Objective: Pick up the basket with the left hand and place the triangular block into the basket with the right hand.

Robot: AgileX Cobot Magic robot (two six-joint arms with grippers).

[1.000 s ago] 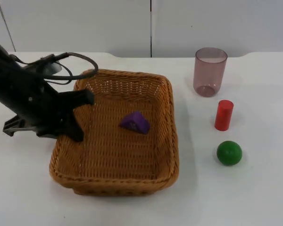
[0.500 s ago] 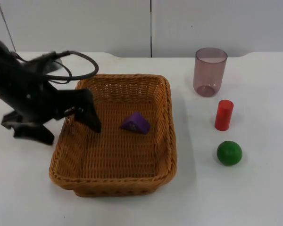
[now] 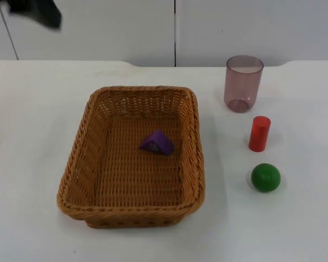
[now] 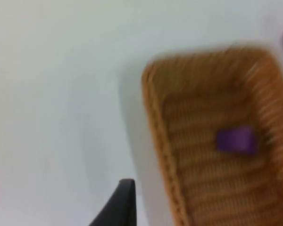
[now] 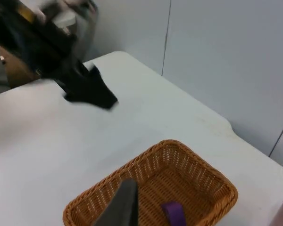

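The left gripper (image 3: 35, 12) is raised at the far left, above the table's far edge and well apart from everything on it; whether its fingers are apart or together cannot be told. In the right wrist view it (image 5: 87, 92) hangs over bare table beyond the basket.

The wicker basket (image 3: 79, 158) rests on the white table (image 3: 27, 164), left of centre, its long axis running near to far, the near end wider than the far end. The purple triangular block (image 3: 157, 142) lies on the basket floor, right of the basket's middle and towards the far half, its long axis roughly left to right with the ridge uppermost. The block also shows in the left wrist view (image 4: 236, 140) and the right wrist view (image 5: 173, 213).

To the right of the basket, from far to near, stand a translucent cup (image 3: 243, 83), an upright red cylinder (image 3: 259, 133) and a green ball (image 3: 265, 177), all apart from each other.

The right gripper's state cannot be told.
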